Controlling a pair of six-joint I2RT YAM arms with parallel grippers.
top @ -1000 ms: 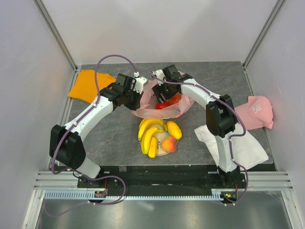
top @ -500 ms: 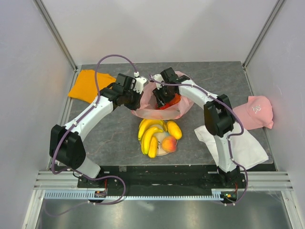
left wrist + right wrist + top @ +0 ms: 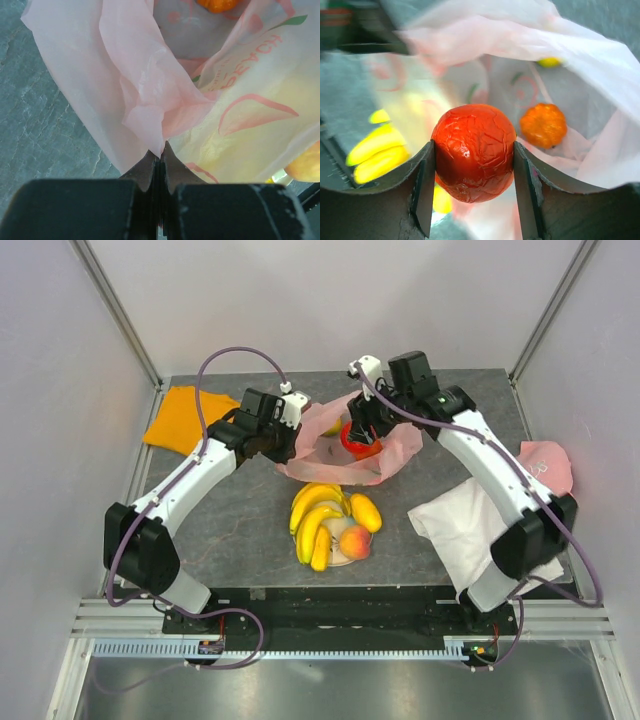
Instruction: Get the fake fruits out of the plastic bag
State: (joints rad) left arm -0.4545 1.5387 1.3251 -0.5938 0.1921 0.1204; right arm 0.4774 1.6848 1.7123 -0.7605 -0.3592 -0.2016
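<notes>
Pink film of the plastic bag is what my left gripper has to mind. Its jaws are pressed together on a fold at the bag's left rim. I judge the job there is simply to hold that edge up and firm, so the mouth gapes.

To the right of it, my right gripper is clamped on the red fruit, one finger on each flank, over the open mouth of the bag. To do this step well I would carry it straight up until it clears the rim. Then I would bring it towards my bases and set it down beside the banana bunch, the peach piece and the yellow piece, which already lie out on the table just near of the bag. The skin looks glossy and round, so I expect it could slip if I jerk, and a slow path seems wise. Any film dragged along might tip what is left inside.

Further right in my right wrist view, an orange piece sits low in the bag. Behind it is a yellow scrap that I cannot identify.

My left arm rises from its base on the left, bends at the elbow and reaches forward and inward, wrist low at the bag's left edge. My right arm stretches long from its base on the right, passing over the white cloth, with the wrist angled down over the bag's middle.
</notes>
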